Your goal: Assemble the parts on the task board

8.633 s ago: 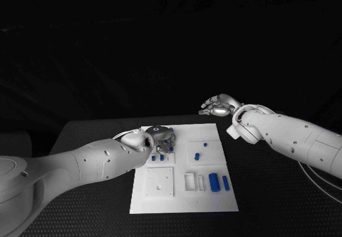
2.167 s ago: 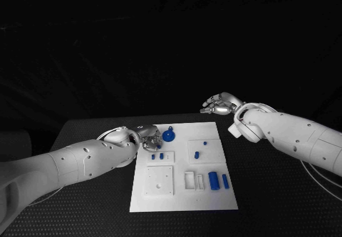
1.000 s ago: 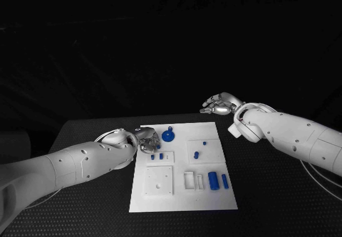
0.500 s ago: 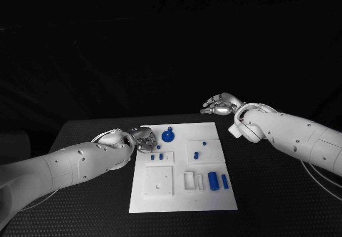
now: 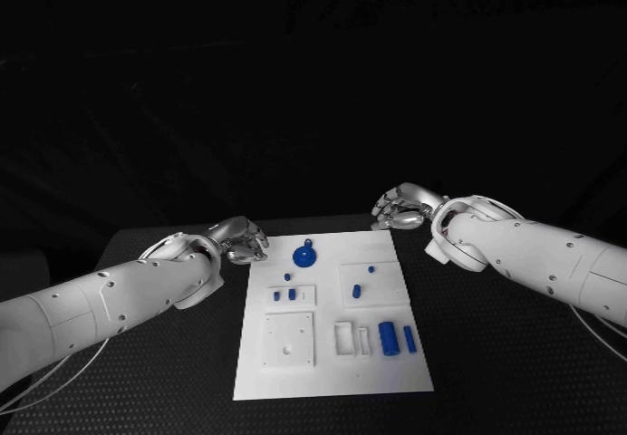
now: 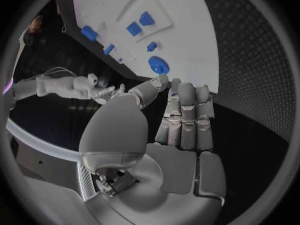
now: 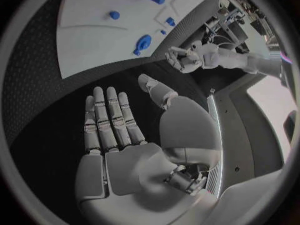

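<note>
Left hand [image 5: 239, 238] sits just off the task board [image 5: 333, 372]'s far-left corner, over the black table [image 5: 157, 381], apart from every part. Wrist view shows it empty, fingers [image 6: 187, 117] bent and side by side, thumb near their tips, so only part open and holding nothing.

On the task board, left to right: two small blue pegs [image 5: 284, 294] stand in the left-middle recess; below them a white square block [image 5: 289, 341] with a hole. The round blue part [image 5: 302, 258] with its small top tab lies flat on the board's far section, near the left hand but not touching it. Right of centre, a small blue pin [image 5: 370, 269] and a blue slug [image 5: 355, 292] in the far-right recess. Near-right: a white frame, then a blue cylinder [image 5: 387, 338] and a thinner blue bar [image 5: 409, 338] side by side.

Right hand [image 5: 402, 205] hovers past the task board's far-right corner, off the board, well apart from the parts. Its wrist view shows palm open, fingers [image 7: 107, 117] spread straight, nothing held.

Judged step: between placements, no part in hand, several parts loose. Next move calls for one hand to come over the board, close on a loose part (the round blue part is nearest the left hand), and carry it to its seat. Which seat cannot be told.
</note>
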